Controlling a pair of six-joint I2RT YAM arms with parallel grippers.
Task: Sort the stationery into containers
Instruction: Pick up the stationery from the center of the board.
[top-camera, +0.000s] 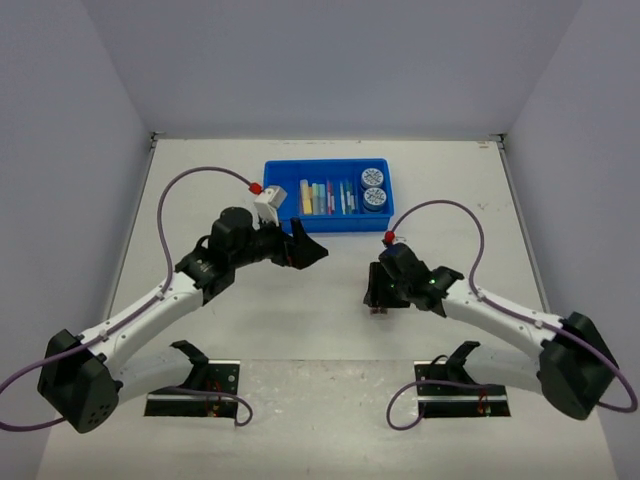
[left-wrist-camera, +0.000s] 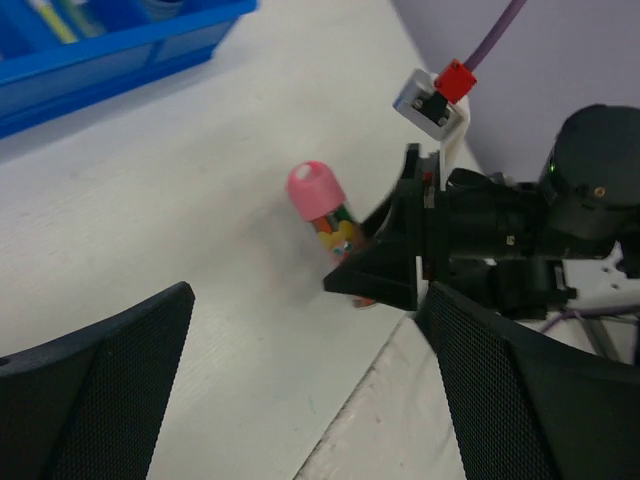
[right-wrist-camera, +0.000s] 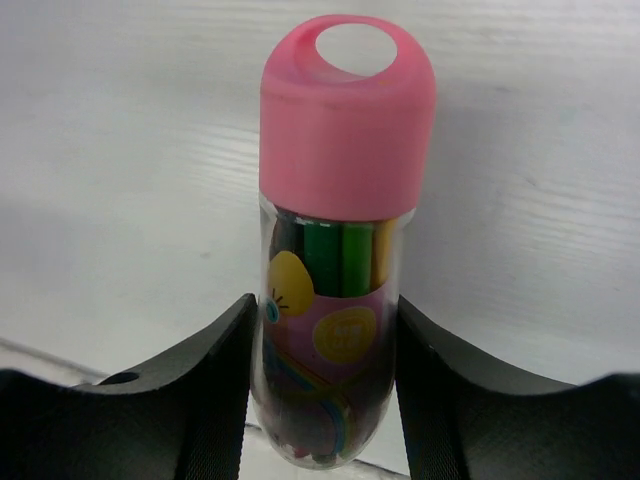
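The pink patterned tube (right-wrist-camera: 340, 250), with a pink cap and coloured pens inside, is held just above the white table near the middle right. My right gripper (right-wrist-camera: 325, 335) is shut on its lower body, one finger pressed against each side. In the top view the right gripper (top-camera: 381, 298) hides most of the tube. My left gripper (top-camera: 306, 248) hovers open and holds nothing, a little left of the tube (left-wrist-camera: 325, 205). At the back stands the blue tray (top-camera: 325, 164), holding pastel markers (top-camera: 318, 197) and two round patterned discs (top-camera: 373, 178).
Two black stands (top-camera: 205, 368) (top-camera: 458, 362) sit on a lighter strip at the table's near edge. Purple cables (top-camera: 200, 172) loop above both arms. Grey walls close in the table on three sides.
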